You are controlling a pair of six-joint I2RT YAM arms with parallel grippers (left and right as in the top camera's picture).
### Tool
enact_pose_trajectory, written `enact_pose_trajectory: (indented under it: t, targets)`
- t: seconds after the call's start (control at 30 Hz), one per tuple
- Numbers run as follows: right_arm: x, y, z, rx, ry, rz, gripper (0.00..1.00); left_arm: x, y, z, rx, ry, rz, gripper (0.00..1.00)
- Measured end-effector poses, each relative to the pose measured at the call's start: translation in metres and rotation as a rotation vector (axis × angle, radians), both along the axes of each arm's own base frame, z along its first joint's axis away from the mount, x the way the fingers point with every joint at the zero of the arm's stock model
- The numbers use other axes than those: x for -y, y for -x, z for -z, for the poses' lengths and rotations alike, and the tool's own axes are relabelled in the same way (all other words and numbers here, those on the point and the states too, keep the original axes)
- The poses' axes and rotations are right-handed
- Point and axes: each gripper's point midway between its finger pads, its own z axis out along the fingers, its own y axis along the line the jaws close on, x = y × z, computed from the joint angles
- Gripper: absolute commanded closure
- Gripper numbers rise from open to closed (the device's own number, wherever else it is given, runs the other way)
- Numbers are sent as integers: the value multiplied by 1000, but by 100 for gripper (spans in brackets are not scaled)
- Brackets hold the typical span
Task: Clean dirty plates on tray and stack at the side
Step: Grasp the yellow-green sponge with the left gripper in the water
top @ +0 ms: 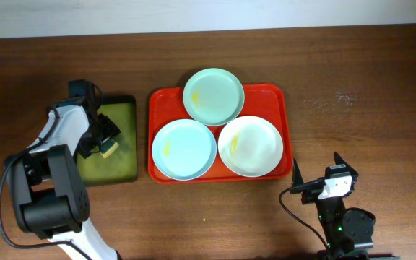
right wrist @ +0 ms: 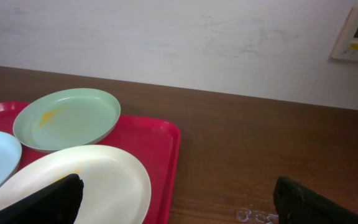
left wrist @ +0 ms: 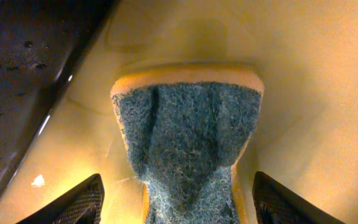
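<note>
- Black fingers of the right gripper [right wrist: 179,190] stand wide apart with nothing between them. It is held well above the table at the lower right of the overhead view, just off the red tray's corner.
- Green scouring fleece, coarse and creased, covers a yellow foam sponge [left wrist: 185,130]. It lies between the fingers of the left gripper [left wrist: 179,202], at the left of the overhead view.
- Those fingers flank the sponge with a sliver of gap on each side. The sponge narrows toward them, so I cannot tell whether they squeeze it lower down.
- The sponge sits in a small black tray [top: 123,167] with a smooth greenish inside, just left of the red one.
- The red tray [top: 162,102] is glossy plastic with rounded corners and a raised rim. It lies mid-frame on the dark wood table [top: 367,87].
- All three plates are on it, round, shallow and smooth. The blue plate [top: 184,149] is lower left, the white plate [top: 249,146] lower right.
- The mint plate [top: 214,95] is farthest, meeting the other two and reaching past the upper rim.
- Yellow smears show on all three, faintest on the white.
- Judged from this, no plate is cleaned and none is stacked aside, so all the wiping and stacking remains.
</note>
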Motion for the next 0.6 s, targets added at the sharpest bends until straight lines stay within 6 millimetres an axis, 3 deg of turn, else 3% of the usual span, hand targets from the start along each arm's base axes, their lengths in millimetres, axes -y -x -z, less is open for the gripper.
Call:
enact_pose_trajectory:
  t: [0.13,0.27,0.3,0.33,0.47,0.6]
  targets:
    - [0,0,0,0,0,0,1,0,-2,7,21,-5,3,42]
    - [0,0,0,0,0,0,1,-1,-9,7,50,-8,1,63]
    - [0,0,0,0,0,0,1,-1,-9,7,52,-8,2,76]
    - [0,0,0,0,0,0,1,-1,-10,7,53,-9,4,96]
    - [0,0,0,0,0,0,1,-2,-8,7,48,-12,1,100]
    - [0,0,0,0,0,0,1,0,7,-2,-22,-4,1,100]
